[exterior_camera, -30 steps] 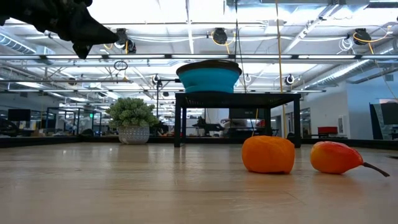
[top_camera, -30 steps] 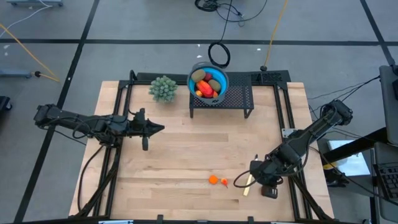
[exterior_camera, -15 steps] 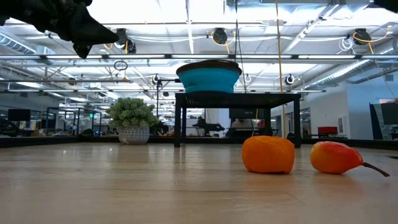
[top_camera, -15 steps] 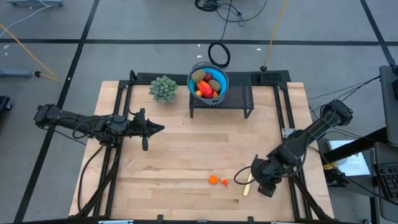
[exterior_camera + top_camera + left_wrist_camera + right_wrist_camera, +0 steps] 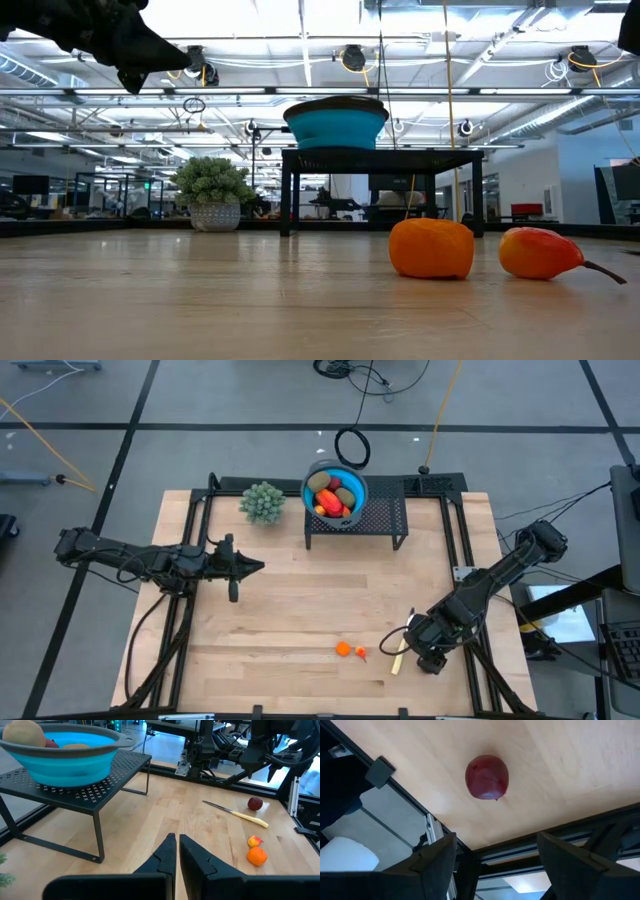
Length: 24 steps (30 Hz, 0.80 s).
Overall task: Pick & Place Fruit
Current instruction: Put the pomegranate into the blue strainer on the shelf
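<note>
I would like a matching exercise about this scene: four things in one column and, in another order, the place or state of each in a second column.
Things:
1. bowl
2. dark red fruit
3. left gripper
4. plant ball

Places or states:
a. shut, above the table's left side
b. on the table near its right edge, under the open right gripper
c. on the black stand, holding fruit
d. on the table left of the stand

Pairs: 1-c, 2-b, 3-a, 4-d

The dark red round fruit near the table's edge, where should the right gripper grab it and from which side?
Probably across the widest middle of the dark red round fruit, from straight above. It is round, lies alone on bare table, and the open right gripper already hangs over it.
</note>
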### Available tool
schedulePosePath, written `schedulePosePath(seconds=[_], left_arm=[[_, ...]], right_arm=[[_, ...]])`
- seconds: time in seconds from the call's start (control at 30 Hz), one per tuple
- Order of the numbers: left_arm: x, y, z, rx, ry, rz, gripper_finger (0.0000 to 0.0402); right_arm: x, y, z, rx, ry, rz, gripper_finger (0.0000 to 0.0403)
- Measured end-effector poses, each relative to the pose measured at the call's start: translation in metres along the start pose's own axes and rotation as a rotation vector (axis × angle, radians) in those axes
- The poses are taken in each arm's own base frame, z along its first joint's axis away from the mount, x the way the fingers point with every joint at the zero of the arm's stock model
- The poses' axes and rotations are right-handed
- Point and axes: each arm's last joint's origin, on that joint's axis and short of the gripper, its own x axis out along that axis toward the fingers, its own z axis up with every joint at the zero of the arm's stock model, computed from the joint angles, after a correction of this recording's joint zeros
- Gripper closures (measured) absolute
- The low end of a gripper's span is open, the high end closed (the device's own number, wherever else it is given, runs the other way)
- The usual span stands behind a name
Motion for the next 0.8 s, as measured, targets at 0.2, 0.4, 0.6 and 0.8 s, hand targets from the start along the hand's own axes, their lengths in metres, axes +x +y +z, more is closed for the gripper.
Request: schedulePosePath(seconds=[0.2, 0.4, 0.6, 0.8], left_arm=[[0.0, 0.0, 0.0, -0.001, 0.0, 0.0, 0.038], [0.0, 0.0, 0.0, -0.002, 0.0, 0.0, 0.038], [0.0, 0.0, 0.0, -0.002, 0.0, 0.0, 0.038], [0.0, 0.0, 0.0001, -0.004, -0.001, 0.0, 0.038]], right_arm=[[0.0002, 0.0006, 0.0003, -0.017, -0.002, 0.006, 0.0136], [0.0002, 0.0021, 0.0007, -0.038, -0.007, 0.02, 0.0115], [0.0002, 0.0037, 0.0012, -0.044, -0.012, 0.036, 0.0062], [0.0001, 0.0029, 0.0033, 0.013, -0.088, 0.014, 0.0021]])
